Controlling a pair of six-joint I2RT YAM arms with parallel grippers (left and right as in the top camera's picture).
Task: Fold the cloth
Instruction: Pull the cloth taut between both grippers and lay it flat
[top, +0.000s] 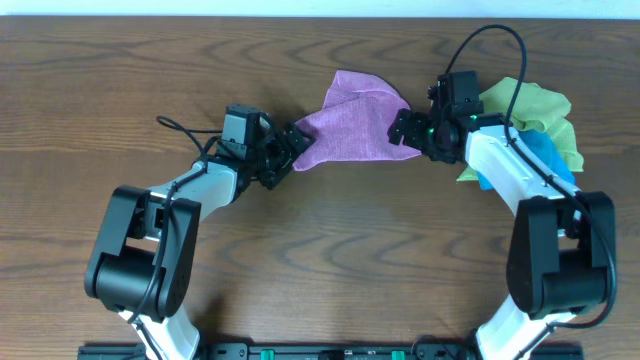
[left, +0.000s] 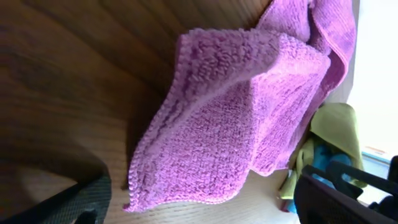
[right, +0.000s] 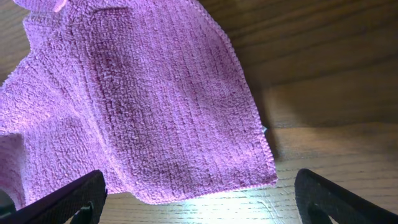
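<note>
On the brown wooden table (top: 330, 250), the cloth (top: 355, 125) lay rumpled at the far middle between your left gripper (top: 296, 146) and right gripper (top: 401, 129), both jaws spread and empty (corners just ahead), so closing unevenly could have bunched it or pinched both layers.

The left robot arm (top: 205, 185) has smooth white shells and fat, round black joints. The right robot arm (top: 500, 165) looks just the same. Near the end of each arm sits a black boxy camera block (top: 240, 125). One long black cable (top: 505, 35) makes a big loop. A tiny green light (top: 432, 128) glows on the right arm. The left gripper (top: 298, 148) and right gripper (top: 400, 130) are black, with flat dark fingers (right: 68, 202).
</note>
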